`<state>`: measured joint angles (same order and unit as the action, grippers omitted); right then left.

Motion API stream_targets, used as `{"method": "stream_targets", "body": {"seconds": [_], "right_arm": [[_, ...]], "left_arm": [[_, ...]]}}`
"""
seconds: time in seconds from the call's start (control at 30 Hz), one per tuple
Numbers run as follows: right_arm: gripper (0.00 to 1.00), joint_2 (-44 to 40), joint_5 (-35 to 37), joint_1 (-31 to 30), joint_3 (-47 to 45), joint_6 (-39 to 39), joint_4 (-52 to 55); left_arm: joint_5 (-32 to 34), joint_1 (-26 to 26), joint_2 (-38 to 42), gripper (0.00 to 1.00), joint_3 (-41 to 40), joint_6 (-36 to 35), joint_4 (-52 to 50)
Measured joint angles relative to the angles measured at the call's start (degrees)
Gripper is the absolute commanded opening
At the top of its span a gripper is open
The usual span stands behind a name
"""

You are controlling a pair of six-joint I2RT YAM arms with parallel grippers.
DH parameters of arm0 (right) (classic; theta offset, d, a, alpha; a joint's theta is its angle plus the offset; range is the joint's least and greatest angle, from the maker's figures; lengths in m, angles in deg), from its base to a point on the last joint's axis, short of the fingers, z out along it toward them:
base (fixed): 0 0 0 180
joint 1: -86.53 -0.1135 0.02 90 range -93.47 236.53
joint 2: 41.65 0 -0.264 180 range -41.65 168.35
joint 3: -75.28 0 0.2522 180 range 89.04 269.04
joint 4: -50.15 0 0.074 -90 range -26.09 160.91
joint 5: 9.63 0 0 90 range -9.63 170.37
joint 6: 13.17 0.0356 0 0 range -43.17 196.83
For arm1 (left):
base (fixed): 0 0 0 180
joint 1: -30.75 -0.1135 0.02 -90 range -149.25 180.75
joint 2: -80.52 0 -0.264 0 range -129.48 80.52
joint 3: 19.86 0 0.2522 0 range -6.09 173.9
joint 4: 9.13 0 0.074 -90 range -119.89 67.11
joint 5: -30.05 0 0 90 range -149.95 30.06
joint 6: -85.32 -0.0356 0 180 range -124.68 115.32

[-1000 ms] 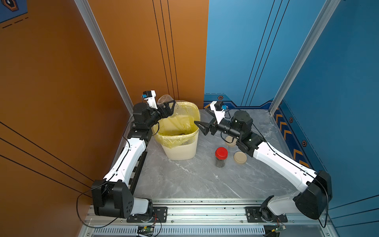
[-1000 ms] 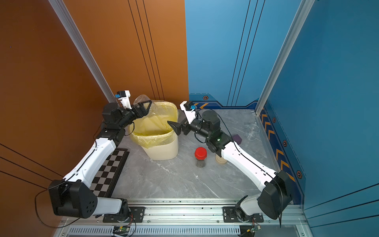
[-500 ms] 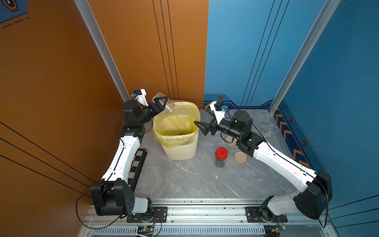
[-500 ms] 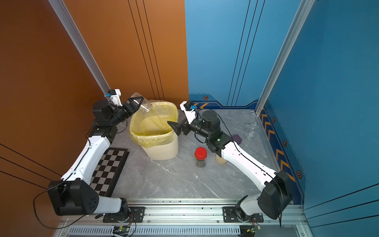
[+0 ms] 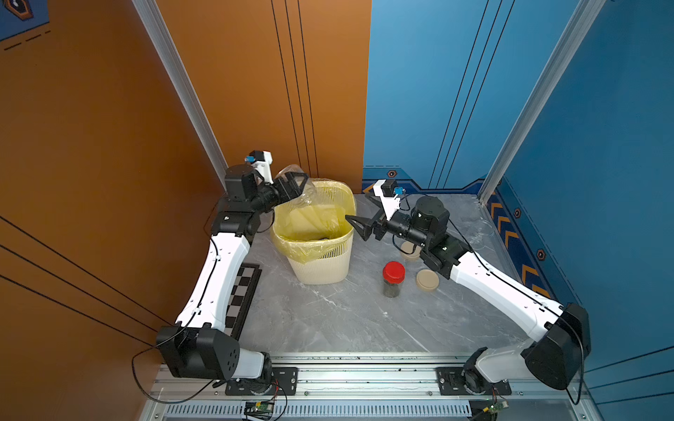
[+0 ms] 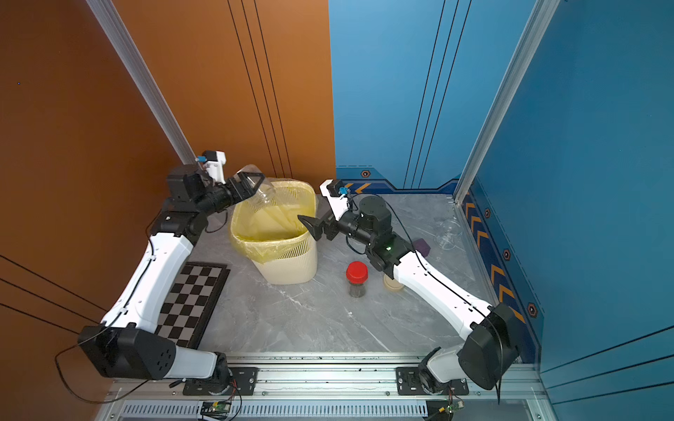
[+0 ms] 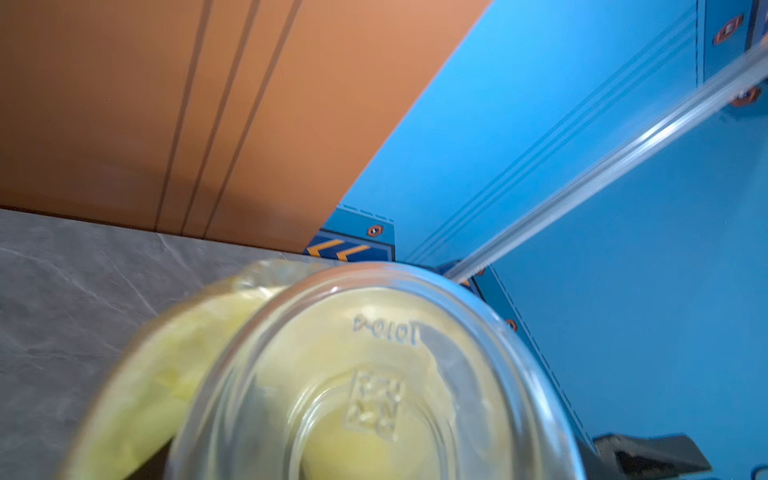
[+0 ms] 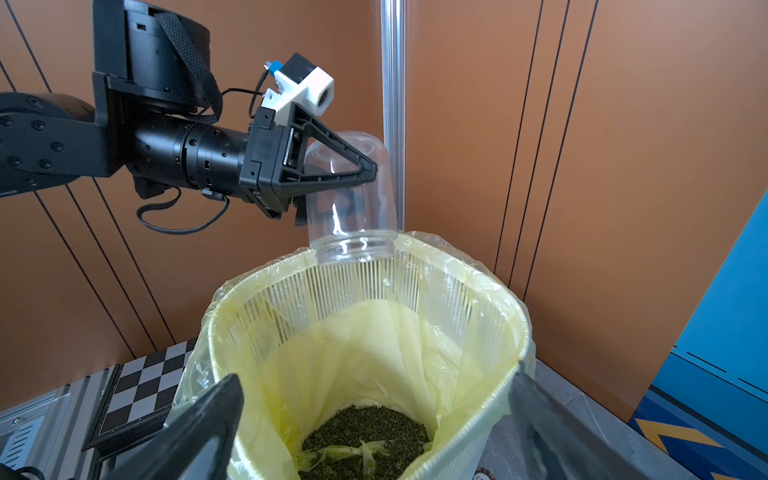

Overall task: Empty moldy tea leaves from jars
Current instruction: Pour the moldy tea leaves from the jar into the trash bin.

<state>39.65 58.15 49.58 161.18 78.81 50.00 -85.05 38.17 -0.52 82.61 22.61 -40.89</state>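
Held jar (image 8: pixel 349 199): clear glass, lid off, turned mouth-down, nothing visible inside. My left hand (image 8: pixel 357 187) grips it across the body. Its mouth sits just below the hand, at the rim of the bin (image 8: pixel 525 345).

Tea leaves (image 8: pixel 365 436): a dark green, crumbly heap at the bottom of the yellow bag (image 8: pixel 374 353), well below that hand. I judge this jar emptied.

My right hand (image 5: pixel 355 227) hovers at the bin's opposite rim, jaws wide, holding nothing.

Nearer me than that hand, on the surface (image 5: pixel 328 320): the red-lidded jar (image 5: pixel 393 279) stands upright with its lid on and dark leaves inside. It is yet to do. Two beige lids (image 5: pixel 427 280) lie loose beside it.

Farther to the right is a second clear jar (image 6: pixel 446 233), faint, seemingly empty. By my reckoning, two are done and one is left.
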Motion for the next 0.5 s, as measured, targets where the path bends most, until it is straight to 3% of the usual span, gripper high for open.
{"method": "stream_targets", "body": {"seconds": [0.1, 0.2, 0.3, 0.5], "right_arm": [[1.00, 0.0, 0.0, 0.0, 0.0, 0.0, 0.0], [1.00, 0.0, 0.0, 0.1, -0.2, 0.0, 0.0], [1.00, 0.0, 0.0, 0.3, -1.0, 0.0, 0.0], [1.00, -0.1, 0.0, 0.7, -1.9, 0.0, 0.0]], "left_arm": [[2.5, 6.9, 0.0, 0.54, 4.5, -8.8, -6.4], [6.7, 9.6, 0.6, 0.53, 6.9, -16.9, -10.1], [14.3, 12.6, 1.0, 0.54, 7.6, -25.1, -12.9], [29.2, 23.4, 0.5, 0.55, 9.8, -43.1, -16.4]]}}
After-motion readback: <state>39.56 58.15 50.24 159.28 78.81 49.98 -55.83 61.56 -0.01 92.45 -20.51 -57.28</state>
